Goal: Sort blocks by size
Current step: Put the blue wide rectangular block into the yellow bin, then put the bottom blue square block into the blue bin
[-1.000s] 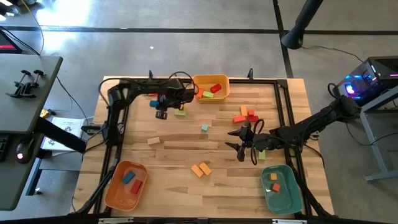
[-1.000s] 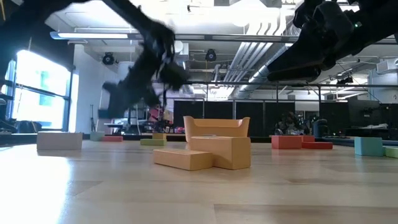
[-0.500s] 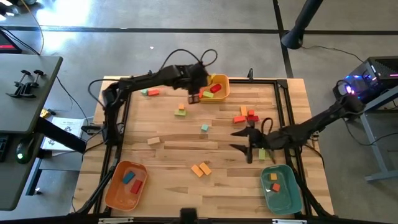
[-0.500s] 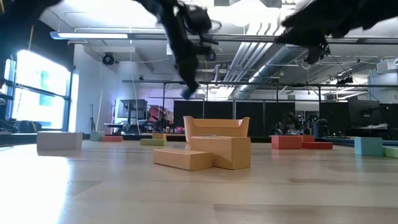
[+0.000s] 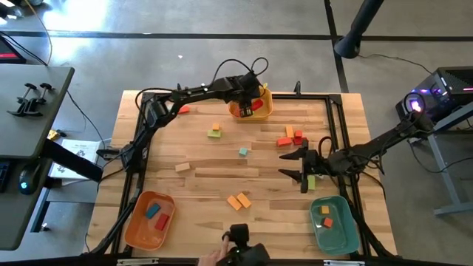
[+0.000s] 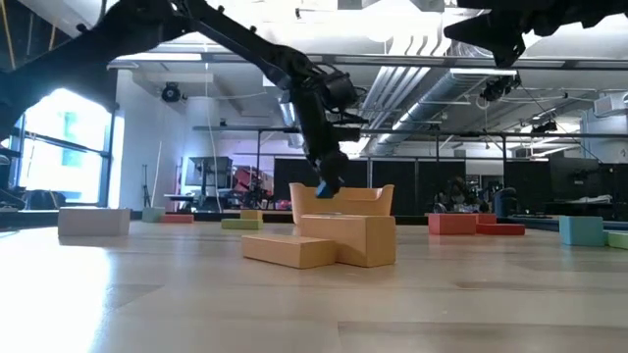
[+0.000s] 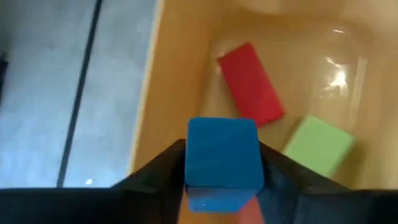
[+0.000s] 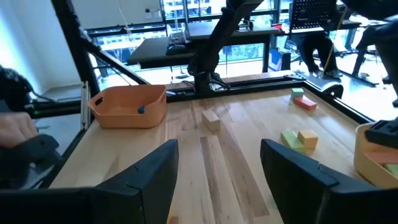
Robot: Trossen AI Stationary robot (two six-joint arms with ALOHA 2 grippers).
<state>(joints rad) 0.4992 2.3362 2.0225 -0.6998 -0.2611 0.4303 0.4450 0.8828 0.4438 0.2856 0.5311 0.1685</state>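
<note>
Blue block over the far orange bin

Left pincer (image 7: 222, 186) clamping blue block (image 7: 222, 160) above orange bin (image 5: 264, 111); right pincer (image 5: 303, 164) spread, empty, over tabletop (image 5: 207, 192). Probably light, rigid, smooth: best pinched across flat sides.

Right gripper (image 8: 217, 180): two dark fingers (image 8: 146, 177) spread wide apart, nothing between them, above wooden table (image 8: 249, 180). Orange bin (image 8: 129, 106) sits on table beyond left-hand finger, small dark item visible inside. Tan block (image 8: 211, 119) lies mid-table. Green block (image 8: 290, 139) and yellow block (image 8: 308, 138) touching, side by side. Green-and-red blocks (image 8: 303, 100) near far rail. Other arm (image 8: 221, 43) stands at far edge. Person's hand (image 8: 15, 130) at picture's edge.
</note>
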